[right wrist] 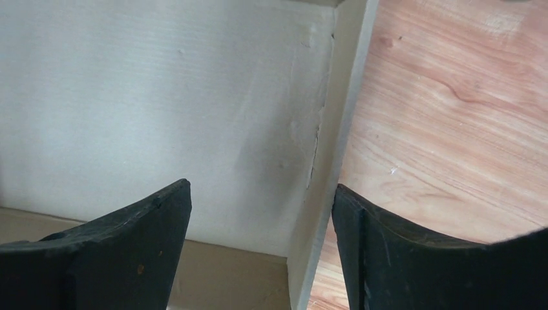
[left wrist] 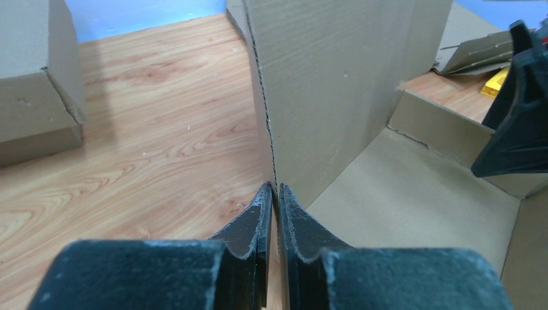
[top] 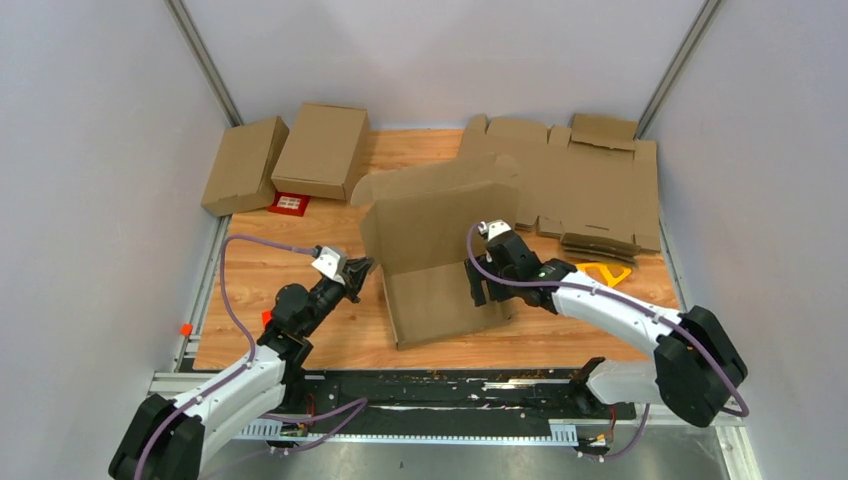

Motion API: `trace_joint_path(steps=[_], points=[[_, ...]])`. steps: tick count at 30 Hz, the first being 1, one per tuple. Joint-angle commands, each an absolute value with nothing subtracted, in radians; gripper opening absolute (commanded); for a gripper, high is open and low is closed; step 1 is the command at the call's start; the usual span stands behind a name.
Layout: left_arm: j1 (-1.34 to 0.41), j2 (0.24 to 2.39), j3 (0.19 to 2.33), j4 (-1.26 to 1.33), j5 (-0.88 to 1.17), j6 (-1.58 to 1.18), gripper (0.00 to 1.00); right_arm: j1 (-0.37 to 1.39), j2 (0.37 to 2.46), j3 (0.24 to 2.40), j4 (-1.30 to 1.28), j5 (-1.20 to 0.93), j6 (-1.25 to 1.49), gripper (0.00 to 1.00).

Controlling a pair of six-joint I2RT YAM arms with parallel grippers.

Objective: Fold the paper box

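The paper box point(top: 440, 235), plain brown cardboard, stands half-formed at the table's middle, with a tall panel upright behind a flat base. My left gripper point(top: 362, 268) is at the box's left edge; in the left wrist view its jaws point(left wrist: 276, 188) are pressed together on the thin perforated edge of the upright panel point(left wrist: 336, 84). My right gripper point(top: 488, 290) is open at the box's right side. In the right wrist view point(right wrist: 262, 194) it straddles the low right side wall point(right wrist: 329, 161), one finger inside the box and one outside over the wood.
Two folded brown boxes point(top: 245, 165) point(top: 322, 150) sit back left, with a small red card point(top: 290, 203) in front of them. A wide stack of notched flat cardboard sheets point(top: 590, 180) lies back right, a yellow object point(top: 605, 272) near it. A black rail point(top: 450, 385) runs along the near edge.
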State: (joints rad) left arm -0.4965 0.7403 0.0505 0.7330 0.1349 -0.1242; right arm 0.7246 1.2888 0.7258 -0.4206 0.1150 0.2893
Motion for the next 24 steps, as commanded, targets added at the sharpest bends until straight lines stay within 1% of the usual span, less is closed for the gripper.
trace_joint_path(steps=[1, 6, 8, 10, 13, 15, 16, 17, 18, 20, 22, 24], points=[[-0.496, 0.74, 0.052, 0.777, 0.123, -0.1, 0.12, 0.731, 1.188, 0.73, -0.387, 0.156, 0.285, 0.8], [-0.497, 0.739, 0.053, 0.775, 0.121, -0.095, 0.09, 0.714, 1.044, 0.734, -0.406, 0.314, 0.249, 0.8], [-0.496, 0.741, 0.053, 0.773, 0.118, -0.092, 0.09, 0.68, 0.975, 0.738, -0.385, 0.347, 0.225, 0.84], [-0.497, 0.744, 0.053, 0.775, 0.118, -0.092, 0.09, 0.628, 0.91, 0.744, -0.336, 0.333, 0.193, 0.86], [-0.498, 0.743, 0.055, 0.774, 0.125, -0.094, 0.09, 0.51, 0.848, 0.763, -0.246, 0.24, 0.17, 0.92], [-0.496, 0.738, 0.056, 0.769, 0.129, -0.098, 0.09, 0.421, 0.867, 0.779, -0.179, 0.148, 0.184, 0.98], [-0.497, 0.734, 0.057, 0.769, 0.13, -0.1, 0.09, 0.378, 0.892, 0.798, -0.154, 0.079, 0.187, 0.98], [-0.497, 0.731, 0.057, 0.767, 0.13, -0.101, 0.09, 0.337, 0.931, 0.827, -0.147, -0.048, 0.186, 0.99], [-0.497, 0.73, 0.056, 0.766, 0.129, -0.102, 0.09, 0.297, 0.972, 0.863, -0.148, -0.13, 0.185, 0.99], [-0.497, 0.725, 0.055, 0.765, 0.129, -0.105, 0.09, 0.246, 1.034, 0.891, -0.1, -0.24, 0.179, 0.98], [-0.497, 0.723, 0.054, 0.767, 0.13, -0.108, 0.09, 0.226, 1.071, 0.886, -0.016, -0.274, 0.175, 0.98], [-0.497, 0.723, 0.054, 0.768, 0.132, -0.11, 0.09, 0.216, 1.119, 0.908, 0.022, -0.299, 0.165, 0.96]])
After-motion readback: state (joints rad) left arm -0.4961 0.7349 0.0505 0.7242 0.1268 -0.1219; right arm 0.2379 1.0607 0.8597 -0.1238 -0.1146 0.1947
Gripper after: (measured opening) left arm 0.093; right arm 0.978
